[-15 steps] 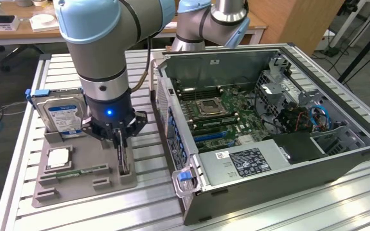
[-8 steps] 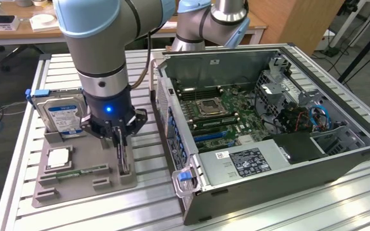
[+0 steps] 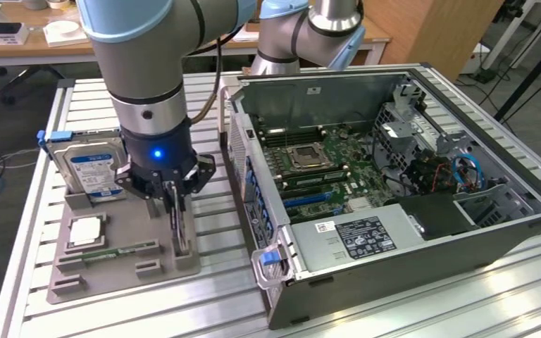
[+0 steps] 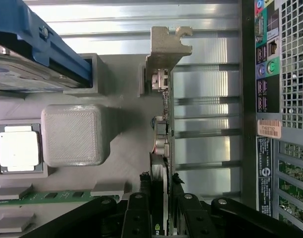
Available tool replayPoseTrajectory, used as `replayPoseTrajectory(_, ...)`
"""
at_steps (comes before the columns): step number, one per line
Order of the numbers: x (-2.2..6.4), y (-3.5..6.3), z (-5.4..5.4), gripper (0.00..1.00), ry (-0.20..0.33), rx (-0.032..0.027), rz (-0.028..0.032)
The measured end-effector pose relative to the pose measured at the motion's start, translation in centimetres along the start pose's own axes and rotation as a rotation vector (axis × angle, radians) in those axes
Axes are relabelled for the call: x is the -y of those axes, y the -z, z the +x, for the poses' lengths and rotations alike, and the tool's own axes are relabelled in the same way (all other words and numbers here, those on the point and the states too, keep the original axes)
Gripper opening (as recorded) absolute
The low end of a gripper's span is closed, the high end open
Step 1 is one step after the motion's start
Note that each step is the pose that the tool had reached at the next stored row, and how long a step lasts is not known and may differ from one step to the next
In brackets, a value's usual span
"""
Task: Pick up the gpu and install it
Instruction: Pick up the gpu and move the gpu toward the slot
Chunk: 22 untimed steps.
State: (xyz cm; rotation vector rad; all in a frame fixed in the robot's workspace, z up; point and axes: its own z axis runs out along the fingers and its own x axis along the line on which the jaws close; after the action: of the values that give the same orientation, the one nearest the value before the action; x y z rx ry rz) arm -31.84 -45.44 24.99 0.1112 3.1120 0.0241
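The arm's black gripper [image 3: 172, 196] stands straight down over a grey plastic holder tray [image 3: 120, 279] that lies on the slatted aluminium desk [image 3: 158, 317]. The gripper is closed on the gpu [image 3: 179, 227], a thin dark circuit card with a metal end bracket. In the wrist view one finger [image 4: 140, 214] lies against each face of the card [image 4: 164, 124]. The gpu stands on edge, upright, in its slot at the tray's edge nearest the computer case, with its lower edge down in the tray. The bracket [image 4: 167, 49] is at the card's end away from the gripper.

The tray holds other parts:
- A silver hard drive with a blue label [image 3: 92, 169] sits upright in a blue carrier, in a slot at the tray's far end, to the exterior view's left of the gripper.
- A square silver processor chip [image 3: 84, 231] lies flat in a recess nearer the camera.
- A slim green memory stick [image 3: 120, 251] lies in a long groove, between the chip and the tray's near end.

In the wrist view a rounded grey block [image 4: 75, 134] rises from the tray between the chip [image 4: 18, 148] and the gpu.

Just beside the tray, on the exterior view's right, lies a dark metal computer case [image 3: 383, 282] with its side open upward. Inside it are a green motherboard [image 3: 327, 169], a grey metal box with a black label [image 3: 360, 238] and blue cables [image 3: 468, 172].
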Motion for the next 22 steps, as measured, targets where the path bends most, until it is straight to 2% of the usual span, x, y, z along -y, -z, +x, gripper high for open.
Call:
replayPoseTrajectory(8, -0.01, 0.73, 0.0, 0.26, 0.0, 0.001, 0.0145)
replayPoseTrajectory(22, -0.03, 2.0, -0.1, 0.26, 0.001, 0.0025, 0.0354)
